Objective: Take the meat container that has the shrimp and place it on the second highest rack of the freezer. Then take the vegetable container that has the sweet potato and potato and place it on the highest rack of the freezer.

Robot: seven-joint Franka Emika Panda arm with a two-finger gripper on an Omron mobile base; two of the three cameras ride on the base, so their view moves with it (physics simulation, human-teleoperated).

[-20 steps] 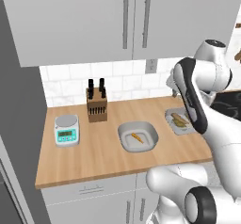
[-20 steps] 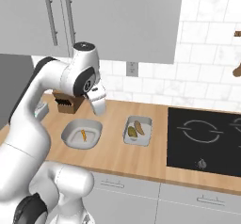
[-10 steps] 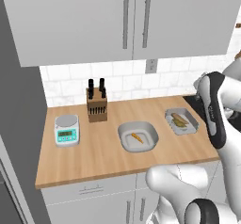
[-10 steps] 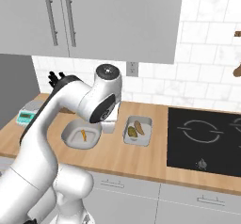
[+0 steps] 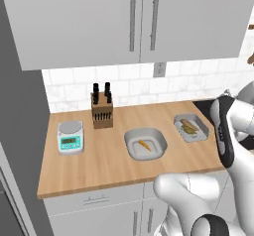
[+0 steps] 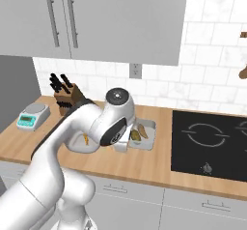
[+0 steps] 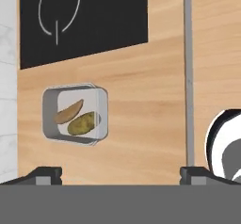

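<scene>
Looking down the hand view, you see the gripper [image 7: 120,173] spread wide above the counter [image 7: 141,105], empty, beside the vegetable container [image 7: 101,112].

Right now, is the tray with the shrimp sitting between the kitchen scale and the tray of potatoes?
Yes, the meat container sits mid-counter, with the scale on one side and the vegetable container on the other.

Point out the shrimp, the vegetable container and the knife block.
shrimp [image 5: 144,145]: left base view, its middle.
vegetable container [image 7: 102,116]: hand view, its wall.
knife block [image 5: 101,116]: left base view, its front face.
</scene>
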